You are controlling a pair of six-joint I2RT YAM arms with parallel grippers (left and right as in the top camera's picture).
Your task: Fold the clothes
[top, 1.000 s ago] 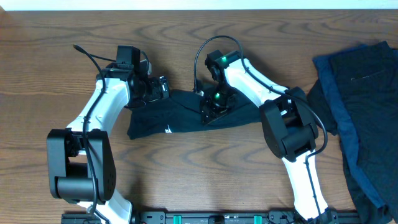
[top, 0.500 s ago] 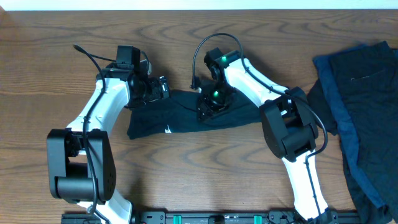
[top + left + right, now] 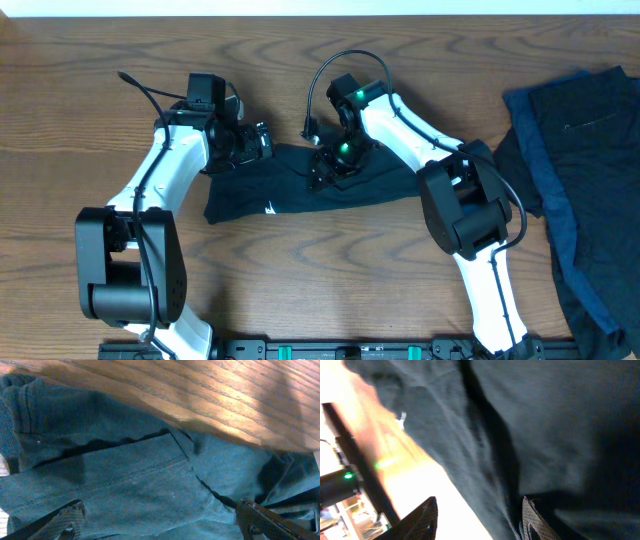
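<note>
A dark navy garment (image 3: 290,190) with a small white label (image 3: 270,209) lies bunched in a long strip at the table's middle. My left gripper (image 3: 262,142) hovers at its upper left end. In the left wrist view the left gripper (image 3: 160,510) is open wide over the cloth (image 3: 130,470), with nothing pinched. My right gripper (image 3: 325,172) is over the strip's middle. Seen from the right wrist, that gripper (image 3: 479,502) is open; the cloth's (image 3: 545,425) edge runs down between the fingers, close to the right fingertip (image 3: 532,517).
More clothes (image 3: 600,130) lie in a dark heap at the right edge, a brighter blue piece (image 3: 548,200) along its left side. The right arm's cable (image 3: 325,75) loops above the garment. Bare wood table (image 3: 320,280) shows in front.
The right gripper's jaws have spread apart and it has shifted slightly left along the garment. The left arm and the cloth have stayed put.
</note>
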